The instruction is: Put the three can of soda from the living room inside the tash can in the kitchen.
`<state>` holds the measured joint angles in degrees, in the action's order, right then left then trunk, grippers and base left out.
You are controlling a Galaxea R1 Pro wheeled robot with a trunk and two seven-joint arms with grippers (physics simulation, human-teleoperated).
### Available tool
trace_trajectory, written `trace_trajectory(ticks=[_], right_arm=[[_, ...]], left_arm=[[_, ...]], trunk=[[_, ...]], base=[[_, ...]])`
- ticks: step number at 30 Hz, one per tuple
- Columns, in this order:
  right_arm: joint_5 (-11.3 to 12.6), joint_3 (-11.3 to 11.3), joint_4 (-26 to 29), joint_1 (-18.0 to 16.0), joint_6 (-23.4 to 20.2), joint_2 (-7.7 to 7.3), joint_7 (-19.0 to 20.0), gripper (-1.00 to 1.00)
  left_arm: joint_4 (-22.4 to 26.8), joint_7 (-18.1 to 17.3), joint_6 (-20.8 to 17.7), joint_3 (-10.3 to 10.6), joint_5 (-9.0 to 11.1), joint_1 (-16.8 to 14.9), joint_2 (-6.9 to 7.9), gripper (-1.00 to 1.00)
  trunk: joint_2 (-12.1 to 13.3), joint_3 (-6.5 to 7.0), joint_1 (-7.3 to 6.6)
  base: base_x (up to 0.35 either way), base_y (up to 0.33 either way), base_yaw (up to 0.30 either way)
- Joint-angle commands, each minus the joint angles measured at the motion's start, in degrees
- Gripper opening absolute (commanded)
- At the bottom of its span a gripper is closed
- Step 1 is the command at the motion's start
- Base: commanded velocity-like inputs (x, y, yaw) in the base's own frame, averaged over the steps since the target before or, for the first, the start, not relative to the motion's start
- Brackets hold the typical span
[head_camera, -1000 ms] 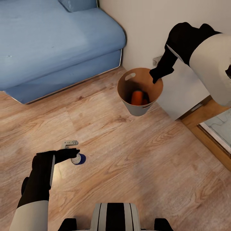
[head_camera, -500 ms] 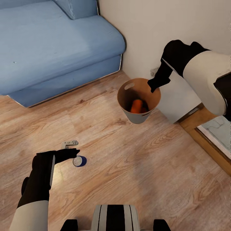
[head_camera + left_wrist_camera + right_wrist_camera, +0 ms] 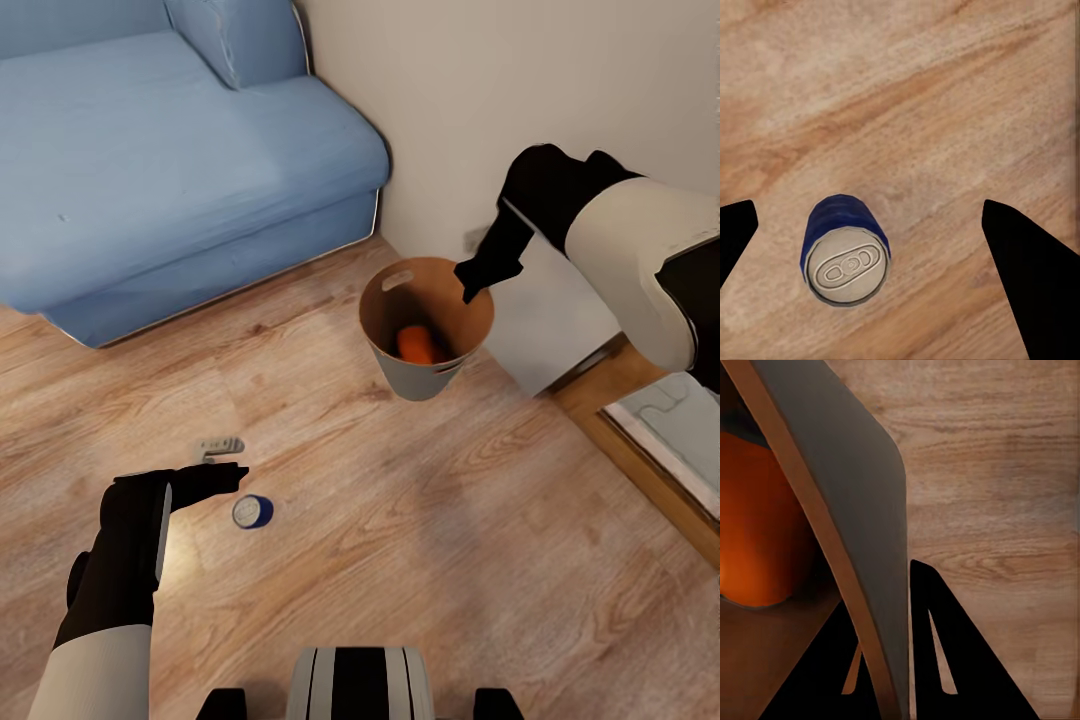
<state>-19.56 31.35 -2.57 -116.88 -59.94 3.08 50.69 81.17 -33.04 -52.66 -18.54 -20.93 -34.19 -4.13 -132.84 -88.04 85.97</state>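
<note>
Orange can (image 3: 417, 344) (lying) inside trash can (image 3: 400, 375).

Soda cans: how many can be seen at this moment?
2. A blue can stands upright on the wooden floor, under the open left gripper. An orange can lies inside the trash can, whose rim the right gripper holds. More may be hidden inside.
</note>
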Motion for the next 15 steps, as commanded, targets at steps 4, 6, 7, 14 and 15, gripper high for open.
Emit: trace_trajectory(ticks=[4,6,7,14,15], right_arm=[[0.17,-0.08,0.06,1.95,-0.06,-0.03,0.25,-1.00],[0.13,-0.07,0.09,2.54,-0.06,-0.02,0.27,-1.00],[0.10,-0.05,0.08,2.81,-0.06,-0.01,0.27,-1.00],[-0.26,0.84,0.15,6.18,-0.06,0.27,0.28,-1.00],[-0.32,0.93,0.16,6.43,-0.06,0.25,0.30,-1.00]], left_arm=[[-0.04,0.00,0.01,0.00,-0.07,0.00,0.00,-1.00],[-0.04,0.00,0.01,0.00,-0.07,0.00,0.00,-1.00],[-0.04,0.00,0.01,0.00,-0.07,0.00,0.00,-1.00],[-0.53,0.00,0.10,0.00,-0.01,0.00,0.00,-1.00],[-0.59,-0.02,0.17,0.00,0.10,0.00,0.00,-1.00]], trunk=[[1.62,1.10,-0.88],[2.42,1.65,-1.32],[2.82,1.93,-1.54],[5.23,3.66,-2.86],[5.23,3.76,-2.86]], base=[[0.000,0.000,0.000],[0.000,0.000,0.000],[0.000,0.000,0.000],[0.000,0.000,0.000],[0.000,0.000,0.000]])
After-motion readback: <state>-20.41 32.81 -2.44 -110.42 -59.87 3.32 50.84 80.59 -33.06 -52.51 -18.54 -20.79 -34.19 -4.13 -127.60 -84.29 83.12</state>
